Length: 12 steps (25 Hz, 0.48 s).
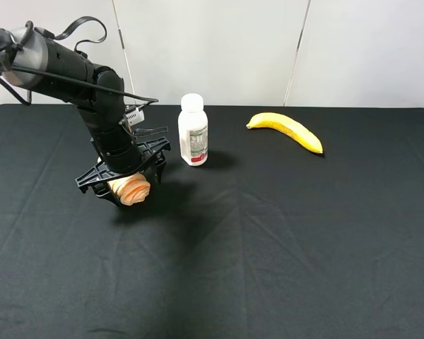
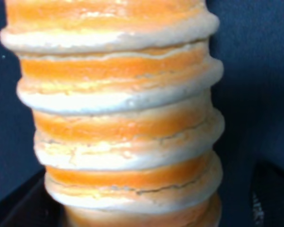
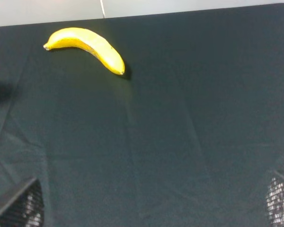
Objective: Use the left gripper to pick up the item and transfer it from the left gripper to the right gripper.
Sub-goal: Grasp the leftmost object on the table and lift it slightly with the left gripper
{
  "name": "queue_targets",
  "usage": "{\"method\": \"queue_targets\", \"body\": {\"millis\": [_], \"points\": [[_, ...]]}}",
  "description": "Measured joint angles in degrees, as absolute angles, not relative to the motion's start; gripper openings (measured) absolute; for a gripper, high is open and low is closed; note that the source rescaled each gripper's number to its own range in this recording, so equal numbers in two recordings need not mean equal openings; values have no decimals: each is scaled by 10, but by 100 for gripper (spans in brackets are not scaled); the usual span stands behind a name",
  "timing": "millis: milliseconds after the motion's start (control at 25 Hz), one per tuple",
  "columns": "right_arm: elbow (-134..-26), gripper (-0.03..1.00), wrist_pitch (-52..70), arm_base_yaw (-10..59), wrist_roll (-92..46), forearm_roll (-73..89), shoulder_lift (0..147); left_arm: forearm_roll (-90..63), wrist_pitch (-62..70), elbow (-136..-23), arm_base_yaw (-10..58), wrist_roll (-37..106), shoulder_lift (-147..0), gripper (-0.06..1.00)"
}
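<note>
Where the left gripper (image 1: pixel 127 185) reaches down over the left of the black cloth (image 1: pixel 304 247), I see it closing on the item (image 1: pixel 131 189), a tan, ridged roll whose rounded end faces my high camera. The left wrist feed is filled by the item (image 2: pixel 118 113): stacked orange bands parted by pale, cracked, bulging rims. Whether it clears the cloth I cannot tell. A white plastic bottle (image 1: pixel 193 131) stands upright just beside that gripper, and a smooth, curved yellow banana (image 1: pixel 286 130) lies well apart. The right gripper (image 3: pixel 146 210) shows only its mesh-textured fingertips (image 3: pixel 19 208), spread wide over creased cloth.
</note>
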State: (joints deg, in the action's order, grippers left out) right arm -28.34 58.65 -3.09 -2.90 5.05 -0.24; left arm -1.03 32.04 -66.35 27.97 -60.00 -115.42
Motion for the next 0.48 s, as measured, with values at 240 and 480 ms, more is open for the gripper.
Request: {"method": "queue_targets", "body": {"millis": [240, 480], "points": [[-283, 100, 587, -31, -29, 50, -2, -10, 326, -663, 280, -600, -1154, 47], [-283, 100, 587, -31, -29, 50, -2, -10, 326, -663, 280, -600, -1154, 19]]}}
